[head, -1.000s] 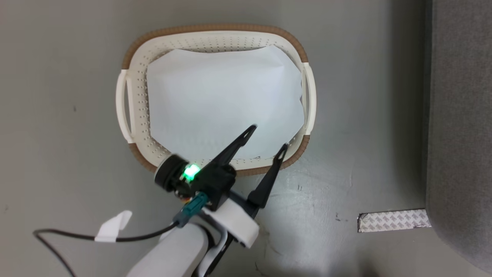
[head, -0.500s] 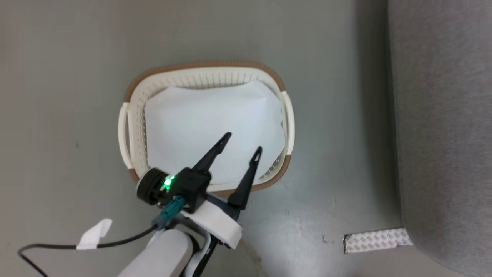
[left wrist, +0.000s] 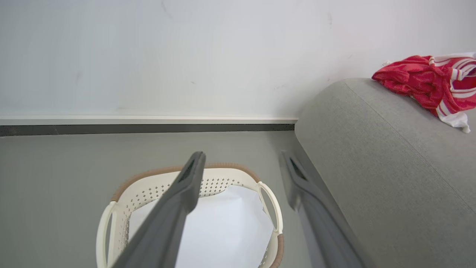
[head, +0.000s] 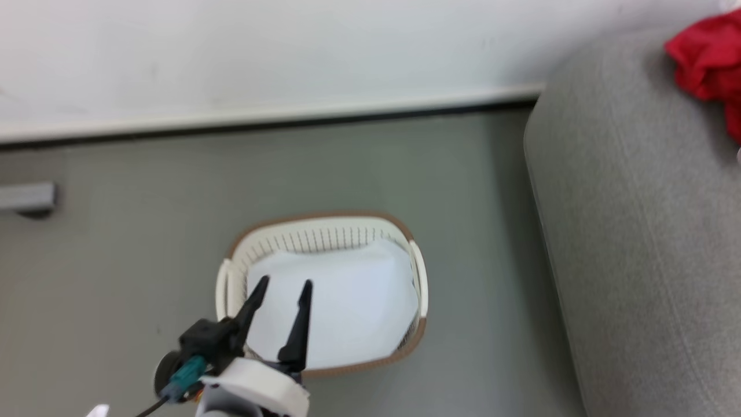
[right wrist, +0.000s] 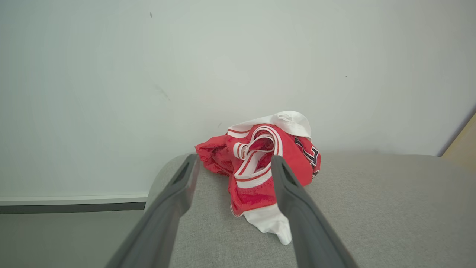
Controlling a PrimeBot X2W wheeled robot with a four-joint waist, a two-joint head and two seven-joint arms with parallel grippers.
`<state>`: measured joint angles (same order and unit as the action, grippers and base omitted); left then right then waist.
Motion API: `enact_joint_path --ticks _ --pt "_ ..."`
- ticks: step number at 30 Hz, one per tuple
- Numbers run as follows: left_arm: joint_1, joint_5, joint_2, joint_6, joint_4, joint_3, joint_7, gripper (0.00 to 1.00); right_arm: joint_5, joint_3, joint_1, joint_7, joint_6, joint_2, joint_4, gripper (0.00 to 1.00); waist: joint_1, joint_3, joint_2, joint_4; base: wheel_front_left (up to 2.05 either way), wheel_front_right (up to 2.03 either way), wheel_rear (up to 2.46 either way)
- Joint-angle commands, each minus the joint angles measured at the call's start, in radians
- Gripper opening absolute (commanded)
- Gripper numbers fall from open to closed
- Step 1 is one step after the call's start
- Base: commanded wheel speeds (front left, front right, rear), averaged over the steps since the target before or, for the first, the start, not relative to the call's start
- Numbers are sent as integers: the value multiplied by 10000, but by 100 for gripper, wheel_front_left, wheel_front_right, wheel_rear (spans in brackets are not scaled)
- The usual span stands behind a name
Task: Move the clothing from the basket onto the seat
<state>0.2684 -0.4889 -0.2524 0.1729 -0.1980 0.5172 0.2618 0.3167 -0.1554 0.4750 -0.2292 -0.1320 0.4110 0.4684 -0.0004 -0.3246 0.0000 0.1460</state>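
Now basket (head: 319, 218) long axis L-R, nr seat (head: 637, 260).

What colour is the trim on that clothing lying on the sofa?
White stripes on bright red clothing, clearest in the right wrist view.

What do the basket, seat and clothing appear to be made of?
The basket looks like matte white moulded plastic, with perforated walls. The seat is grey woven upholstery with visible weave. The clothing is thin, slightly shiny red fabric, probably synthetic, lying crumpled.

Plain white wall (head: 289, 52), pale skirting (head: 347, 106), dull grey-green floor (head: 145, 231).
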Motion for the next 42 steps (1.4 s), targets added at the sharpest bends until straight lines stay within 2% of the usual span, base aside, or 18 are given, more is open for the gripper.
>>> enact_joint_path --ticks 1,6,10,15,20,27,42 --pt "-344 -41 33 21 25 -222 28 100 180 -3 -634 23 26 -138 -378 100 4 1418 0 -432 0 0 0" --pt "-1539 178 80 -50 242 -1274 24 100 -110 -46 -2810 130 26 -1011 -2164 100 4 2499 0 -866 0 0 0" --pt "-2453 358 83 -209 251 -2028 23 100 -346 157 -4109 160 26 -1895 -3023 100 4 3171 0 -1037 0 0 0" --pt "-3178 691 270 -585 278 -2794 24 100 -627 598 -5204 52 26 -2782 -3298 100 4 3609 0 -1164 0 0 0" --pt "-3536 1108 578 -929 244 -3271 25 100 -870 1046 -5792 -132 26 -3251 -2988 100 4 3855 0 -1275 0 0 0" --pt "-3782 1617 984 -1306 115 -3649 25 100 -951 1486 -5833 -306 26 -3564 -2422 100 4 3955 0 -1325 0 0 0" --pt "-3805 2174 1451 -1827 -227 -4157 26 100 -675 1698 -5750 -359 27 -3604 -1714 100 4 4009 0 -1514 0 0 0"
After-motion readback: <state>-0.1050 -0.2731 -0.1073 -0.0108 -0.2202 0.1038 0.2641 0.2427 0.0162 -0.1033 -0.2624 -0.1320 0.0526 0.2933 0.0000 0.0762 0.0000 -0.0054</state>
